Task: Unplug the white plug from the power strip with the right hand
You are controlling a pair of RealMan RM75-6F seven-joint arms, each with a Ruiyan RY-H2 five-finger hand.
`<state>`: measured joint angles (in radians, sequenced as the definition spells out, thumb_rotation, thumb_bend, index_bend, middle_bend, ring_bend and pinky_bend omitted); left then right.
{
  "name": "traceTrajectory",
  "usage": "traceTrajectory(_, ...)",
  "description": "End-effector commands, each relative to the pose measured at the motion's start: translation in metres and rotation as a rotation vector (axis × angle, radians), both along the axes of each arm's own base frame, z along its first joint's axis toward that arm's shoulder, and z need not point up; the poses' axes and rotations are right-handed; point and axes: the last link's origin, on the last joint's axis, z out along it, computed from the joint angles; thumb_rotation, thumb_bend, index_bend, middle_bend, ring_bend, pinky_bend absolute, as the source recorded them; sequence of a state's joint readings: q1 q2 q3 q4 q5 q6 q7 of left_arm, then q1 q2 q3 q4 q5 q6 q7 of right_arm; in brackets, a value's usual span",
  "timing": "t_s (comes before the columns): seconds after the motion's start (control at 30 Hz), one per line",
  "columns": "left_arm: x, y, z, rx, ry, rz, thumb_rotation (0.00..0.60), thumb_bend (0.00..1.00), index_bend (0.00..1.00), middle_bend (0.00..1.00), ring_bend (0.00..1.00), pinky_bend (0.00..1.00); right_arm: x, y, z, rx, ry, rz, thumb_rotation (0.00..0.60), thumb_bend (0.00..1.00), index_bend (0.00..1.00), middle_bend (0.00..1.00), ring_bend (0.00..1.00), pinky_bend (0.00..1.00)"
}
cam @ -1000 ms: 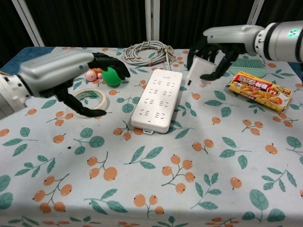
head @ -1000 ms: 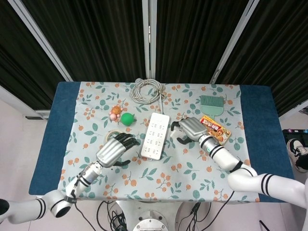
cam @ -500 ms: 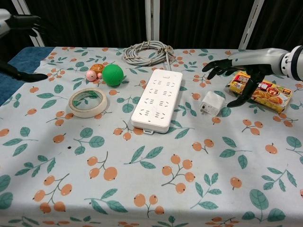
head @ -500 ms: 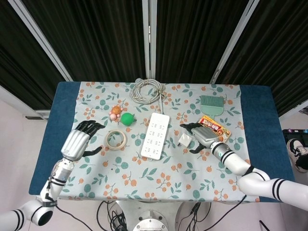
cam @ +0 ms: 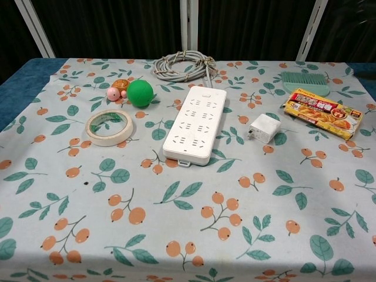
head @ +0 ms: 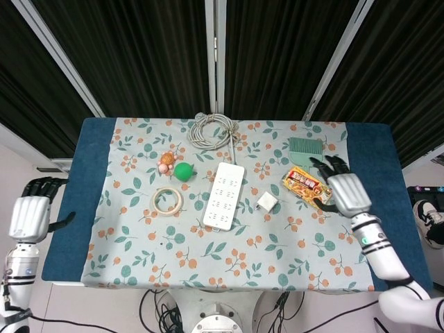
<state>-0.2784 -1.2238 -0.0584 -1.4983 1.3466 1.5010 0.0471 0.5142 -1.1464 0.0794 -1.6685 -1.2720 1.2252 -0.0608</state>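
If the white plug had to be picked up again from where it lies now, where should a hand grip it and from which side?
Probably from above, pinching the two broad flat sides of the white plug's boxy body. It lies free on the cloth, right of the power strip and apart from it, so both sides look open. Its prongs seem to point toward the strip; avoid that end. The right hand is nearest.

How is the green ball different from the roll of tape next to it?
The green ball is bright green and solid all round; the roll of tape is pale cream, a flat ring with a hole in the middle. The ball sits further back, touching a small pink and brown toy; the tape lies alone, nearer the front edge. Both are round and rest on the flowered tablecloth, left of the power strip.
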Motion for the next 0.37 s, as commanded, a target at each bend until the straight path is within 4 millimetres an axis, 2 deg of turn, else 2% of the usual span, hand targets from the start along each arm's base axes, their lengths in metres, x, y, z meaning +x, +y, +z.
traceTrajectory(0.03,-0.014,-0.019,0.013,0.026,0.036,0.074,0.600,0.16,0.24,0.24,0.17,0.14,-0.034,0.064,0.038,-0.139,0.044,-0.038,0.600,0.20,0.00,0.18,0.00,0.04)
traceTrajectory(0.2,-0.015,-0.047,0.019,0.067,0.005,0.105,0.600,0.16,0.24,0.24,0.17,0.14,-0.058,0.104,0.046,-0.189,0.027,-0.077,0.600,0.20,0.00,0.18,0.00,0.04)
traceTrajectory(0.37,-0.010,-0.064,0.006,0.044,-0.003,0.108,0.600,0.16,0.24,0.24,0.17,0.14,-0.070,0.128,0.041,-0.203,0.000,-0.091,0.600,0.20,0.00,0.18,0.00,0.04)
